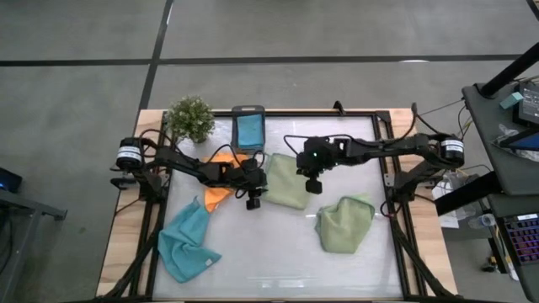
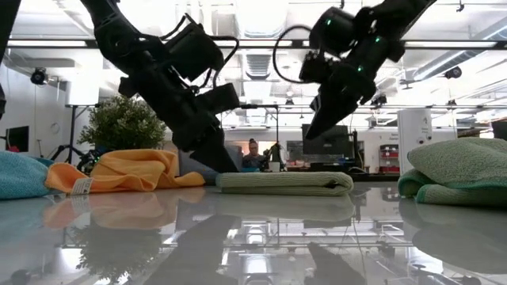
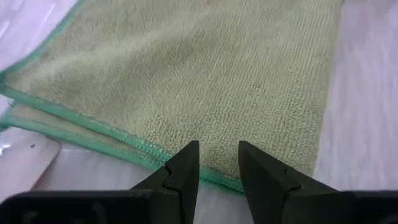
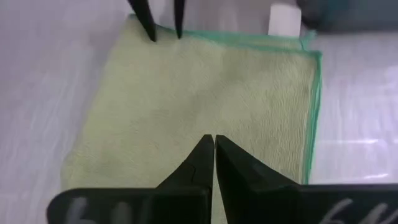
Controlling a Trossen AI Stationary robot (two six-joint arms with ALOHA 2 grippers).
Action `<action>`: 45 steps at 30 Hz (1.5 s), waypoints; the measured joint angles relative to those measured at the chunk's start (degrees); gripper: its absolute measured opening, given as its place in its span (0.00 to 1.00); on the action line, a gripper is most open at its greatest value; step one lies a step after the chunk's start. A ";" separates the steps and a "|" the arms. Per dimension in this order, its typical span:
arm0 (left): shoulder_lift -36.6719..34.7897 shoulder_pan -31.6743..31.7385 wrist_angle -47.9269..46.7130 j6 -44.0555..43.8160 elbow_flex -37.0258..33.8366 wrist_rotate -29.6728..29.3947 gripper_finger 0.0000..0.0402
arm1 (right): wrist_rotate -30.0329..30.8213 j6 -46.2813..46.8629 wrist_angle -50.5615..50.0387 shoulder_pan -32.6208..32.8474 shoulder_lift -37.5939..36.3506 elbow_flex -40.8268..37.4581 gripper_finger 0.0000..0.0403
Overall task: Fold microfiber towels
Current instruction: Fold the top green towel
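Observation:
A sage green towel (image 1: 286, 181) lies folded flat on the table's middle; it also shows in the low view (image 2: 285, 183). My left gripper (image 1: 253, 202) is open, its fingertips low over the towel's left hemmed edge (image 3: 124, 134). My right gripper (image 1: 313, 187) is shut and empty, hanging above the towel's right part (image 4: 205, 87), clear of it in the low view (image 2: 315, 131). A second sage green towel (image 1: 345, 223) lies crumpled at the right. A light blue towel (image 1: 187, 244) lies bunched near the left, and an orange towel (image 1: 221, 183) lies under my left arm. My left gripper (image 3: 217, 152) comes slanting down from the table's left, its fingertips (image 3: 189, 155) apart over the folded towel's green-hemmed edge (image 3: 155, 149). I cannot tell whether they touch the cloth. The towel lies flat on the table.
A small dark grey box (image 1: 248, 130) with a light blue towel in it stands at the far edge, beside a little potted plant (image 1: 190, 118). Bare glossy table (image 1: 278, 261) lies along the near edge. A person sits in the room behind (image 2: 252, 154).

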 joint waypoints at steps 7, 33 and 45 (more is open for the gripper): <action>-3.27 0.00 -0.14 0.06 0.00 -0.13 0.24 | 9.76 1.43 4.27 8.42 -1.57 -2.15 0.02; -7.51 -14.23 -1.33 13.77 0.10 -12.09 0.54 | 25.41 22.99 5.75 30.33 1.36 -1.80 0.07; -0.90 -13.99 4.68 15.14 0.17 -19.37 0.54 | 29.53 24.10 9.13 29.03 10.86 -1.54 0.41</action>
